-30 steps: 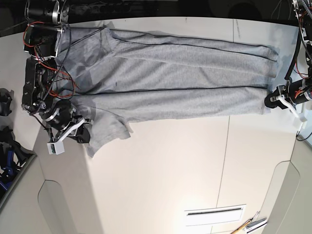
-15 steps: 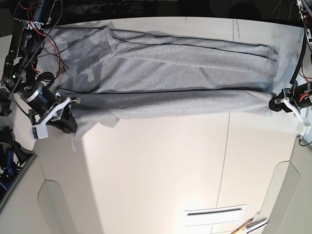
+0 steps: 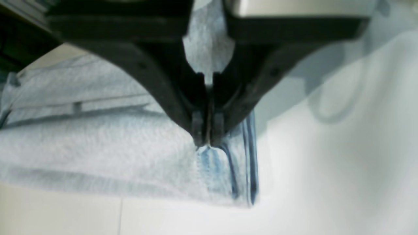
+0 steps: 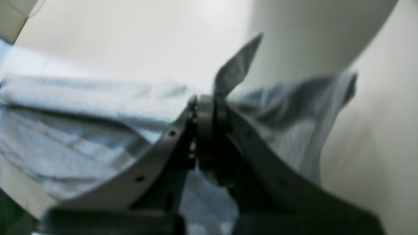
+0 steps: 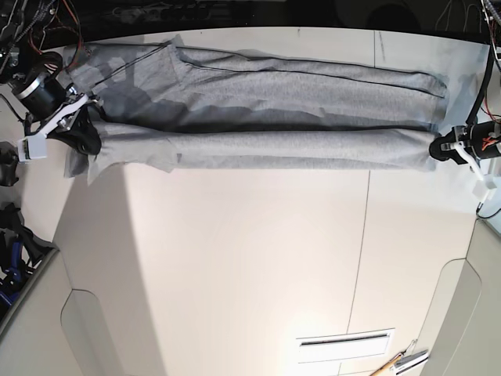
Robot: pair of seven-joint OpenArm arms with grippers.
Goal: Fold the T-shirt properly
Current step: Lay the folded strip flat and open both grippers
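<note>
The light grey T-shirt (image 5: 297, 94) lies stretched in a long band across the far part of the white table (image 5: 250, 258), plain side showing. Its near strip (image 5: 297, 149) is held taut between both grippers, with a shadow behind it. My left gripper (image 5: 440, 146), at the right of the base view, is shut on the shirt's stitched edge (image 3: 228, 169), its tips (image 3: 207, 138) pressed together. My right gripper (image 5: 84, 135), at the left, is shut on a bunch of the cloth (image 4: 281, 107); a flap (image 4: 238, 65) sticks up past its tips (image 4: 205, 107).
The right arm's body and red wiring (image 5: 31, 47) stand at the far left corner. A dark frame (image 5: 12, 243) is off the table's left edge. A slotted plate (image 5: 344, 343) and tools (image 5: 399, 363) lie near the front right.
Both grippers have carried the shirt's near strip toward the far edge. The right gripper rose from the front left, and the hanging sleeve came up with it.
</note>
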